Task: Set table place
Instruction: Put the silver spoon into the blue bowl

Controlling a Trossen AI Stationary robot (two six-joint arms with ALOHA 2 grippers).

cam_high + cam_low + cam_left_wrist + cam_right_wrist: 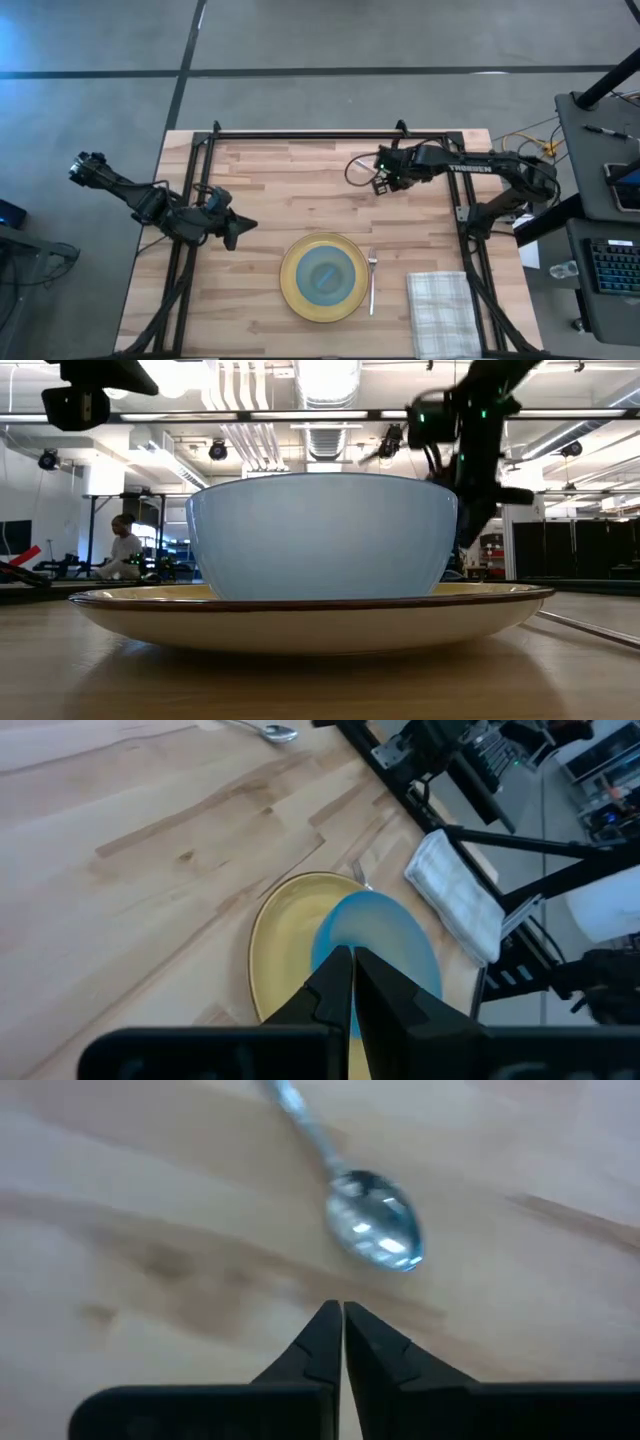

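Note:
A round yellow plate (290,285) lies near the table's near edge, with a translucent blue bowl (323,275) standing in it. A silver fork (372,280) lies just right of the plate. A pale checked napkin (443,313) lies folded at the near right corner. The silver spoon (375,1230) lies flat on the wood just ahead of my right gripper (342,1312), which is shut and hovers over the far middle of the table (381,183). My left gripper (250,224) is shut and hangs left of the plate, with its tips over the bowl in the left wrist view (352,955).
A black metal frame (330,134) runs along the table's far edge and down both sides. The bare wood (270,175) between the arms is open room. The low view shows the bowl (320,535) on the plate (310,615), and a person (125,545) far back in the room.

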